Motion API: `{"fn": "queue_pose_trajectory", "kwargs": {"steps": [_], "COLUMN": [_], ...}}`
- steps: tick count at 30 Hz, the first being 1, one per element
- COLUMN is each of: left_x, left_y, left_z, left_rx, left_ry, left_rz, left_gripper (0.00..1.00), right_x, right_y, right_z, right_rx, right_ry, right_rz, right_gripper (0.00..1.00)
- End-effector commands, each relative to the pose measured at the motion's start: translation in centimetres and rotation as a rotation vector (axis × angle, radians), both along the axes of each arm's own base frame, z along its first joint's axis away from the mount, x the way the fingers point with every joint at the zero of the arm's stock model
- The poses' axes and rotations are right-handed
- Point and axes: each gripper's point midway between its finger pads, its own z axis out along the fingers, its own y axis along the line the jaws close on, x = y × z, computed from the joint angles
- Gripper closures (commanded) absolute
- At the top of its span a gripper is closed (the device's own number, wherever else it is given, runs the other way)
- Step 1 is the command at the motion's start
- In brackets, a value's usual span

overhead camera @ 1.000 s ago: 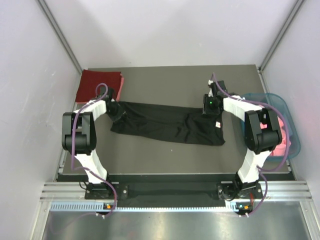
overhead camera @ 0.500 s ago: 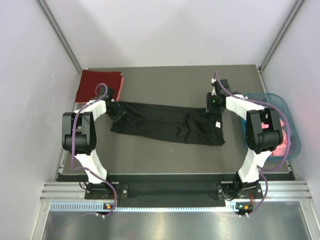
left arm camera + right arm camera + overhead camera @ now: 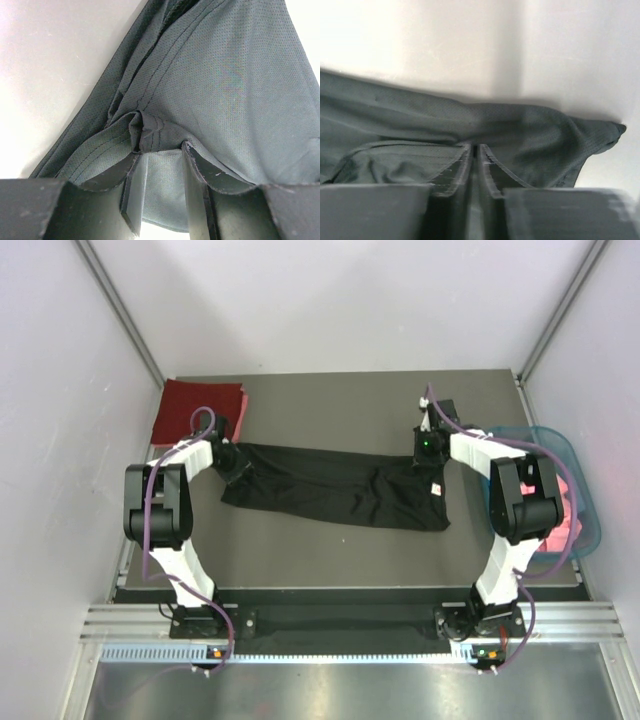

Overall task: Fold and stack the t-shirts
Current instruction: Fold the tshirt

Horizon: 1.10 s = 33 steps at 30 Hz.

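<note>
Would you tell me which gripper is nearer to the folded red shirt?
Left. The left gripper is at the black shirt's left end, just beside the red shirt; the right gripper is at its other end, across the table.

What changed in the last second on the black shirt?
The right gripper shifted slightly right and away from the bases, then closed its jaws on the black t-shirt at its far right edge. The left gripper stayed part open at the shirt's left end. The shirt, the dark red t-shirt and the teal basket did not move.
</note>
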Motion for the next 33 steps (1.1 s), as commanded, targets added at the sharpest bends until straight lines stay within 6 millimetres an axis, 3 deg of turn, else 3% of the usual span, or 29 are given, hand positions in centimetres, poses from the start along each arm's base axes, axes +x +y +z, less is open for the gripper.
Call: {"fn": "queue_pose_trajectory", "kwargs": {"steps": [1, 2, 13, 24, 26, 29, 30, 31, 33], "left_x": [-0.4, -0.6, -1.1, -0.8, -0.3, 0.3, 1.2, 1.2, 1.4], "left_y": [1.5, 1.7, 3.6, 3.6, 2.5, 1.7, 1.7, 1.9, 2.1], "left_z": [-2.6, -2.5, -2.6, -2.0, -1.2, 1.3, 3.2, 4.0, 6.2], "left_rx": [0.084, 0.091, 0.184, 0.170, 0.110, 0.066, 0.064, 0.073, 0.079], "left_ry": [0.042, 0.050, 0.082, 0.066, 0.039, -0.008, -0.050, -0.055, -0.091], "left_rz": [0.038, 0.051, 0.130, 0.179, 0.161, 0.141, 0.140, 0.141, 0.141], "left_gripper": [0.61, 0.61, 0.61, 0.61, 0.60, 0.58, 0.58, 0.58, 0.57], "right_x": [1.6, 1.5, 2.0, 1.9, 1.7, 1.3, 0.9, 0.8, -0.5], "right_y": [-0.2, -0.3, -3.3, -4.1, -3.8, -3.4, -3.3, -2.9, -2.4], "right_z": [1.0, 1.1, 4.1, 3.7, 4.2, 6.5, 7.1, 8.7, 9.2], "right_rx": [0.010, 0.004, -0.111, -0.151, -0.141, -0.108, -0.098, -0.064, -0.026], "right_ry": [-0.059, -0.061, -0.146, -0.143, -0.132, -0.138, -0.130, -0.147, -0.112], "right_rz": [-0.005, -0.014, -0.132, -0.158, -0.150, -0.149, -0.150, -0.170, -0.174], "right_gripper": [0.96, 1.00, 1.00, 1.00, 0.94, 0.71, 0.65, 0.63, 0.60]}}
